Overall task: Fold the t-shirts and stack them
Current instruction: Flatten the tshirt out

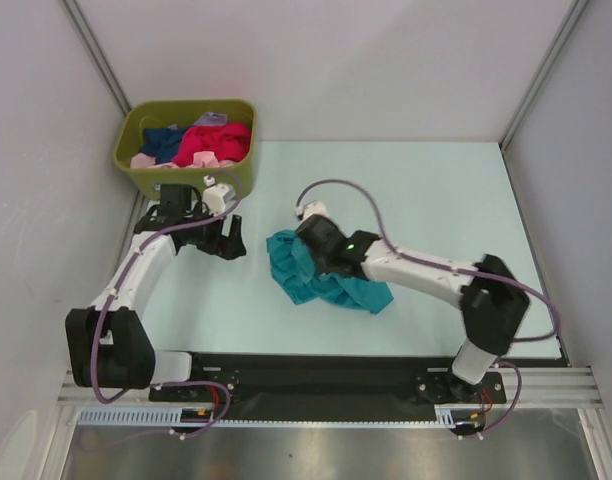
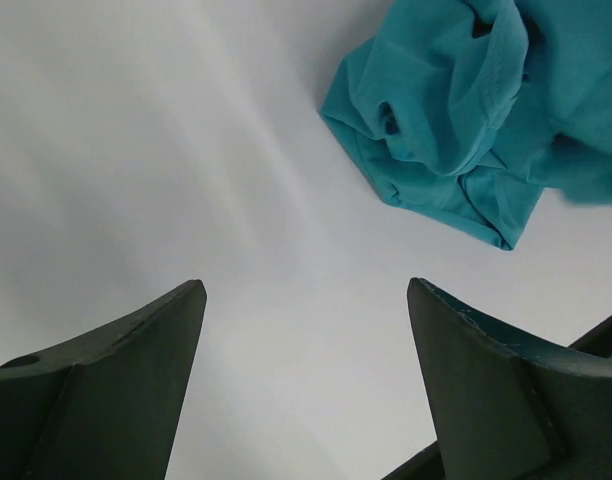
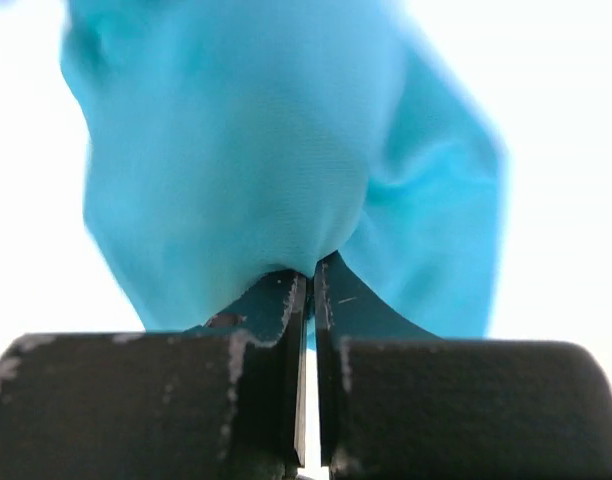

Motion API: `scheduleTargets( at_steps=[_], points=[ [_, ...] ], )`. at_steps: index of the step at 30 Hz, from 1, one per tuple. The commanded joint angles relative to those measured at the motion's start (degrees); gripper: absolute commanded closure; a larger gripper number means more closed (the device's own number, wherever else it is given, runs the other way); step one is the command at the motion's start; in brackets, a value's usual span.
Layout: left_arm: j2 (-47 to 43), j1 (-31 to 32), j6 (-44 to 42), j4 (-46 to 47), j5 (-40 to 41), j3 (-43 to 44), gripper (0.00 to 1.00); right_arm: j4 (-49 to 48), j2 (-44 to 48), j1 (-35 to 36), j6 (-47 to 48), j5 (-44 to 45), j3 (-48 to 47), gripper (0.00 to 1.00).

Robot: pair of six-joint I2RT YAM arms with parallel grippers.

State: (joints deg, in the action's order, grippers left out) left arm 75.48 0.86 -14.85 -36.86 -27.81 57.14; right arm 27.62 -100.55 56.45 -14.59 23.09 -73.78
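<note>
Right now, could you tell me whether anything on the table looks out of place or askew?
The teal t-shirt lies crumpled in a heap mid-table, not flat, with the right tool shut on a pinch of it. The other shirts sit jumbled in the olive bin. Nothing looks spilled or damaged.

Teal tee crumpled on table ctr, other tees heaped in bin, unfolded
</note>
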Motion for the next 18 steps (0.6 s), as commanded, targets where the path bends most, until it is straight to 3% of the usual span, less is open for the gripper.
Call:
scheduleTargets(
  at_steps=[1, 6, 10, 14, 18],
  points=[
    [1.6, 4.9, -0.2, 1.2, 1.9, 2.9, 0.12, 5.3, 14.0, -6.9, -4.3, -1.3, 0.1, 1.00],
    [6.9, 15.1, -0.4, 3.5, 4.8, 4.4, 0.09, 6.3, 25.9, -20.3, -8.3, -15.1, 10.7, 1.00],
    [14.1, 21.6, -1.1, 6.8, 8.5, 6.0, 0.00, 6.3, 33.5, -30.0, -9.7, -18.1, 16.6, 1.00],
    [20.7, 26.1, -0.4, 8.5, 9.0, 8.8, 0.00, 7.0, 36.0, -38.9, -10.7, -22.2, 20.7, 1.00],
    [24.8, 28.0, 0.9, 10.0, 9.9, 11.8, 0.06, 6.0, 37.3, -43.2, -11.1, -27.7, 22.8, 1.00]
  ],
)
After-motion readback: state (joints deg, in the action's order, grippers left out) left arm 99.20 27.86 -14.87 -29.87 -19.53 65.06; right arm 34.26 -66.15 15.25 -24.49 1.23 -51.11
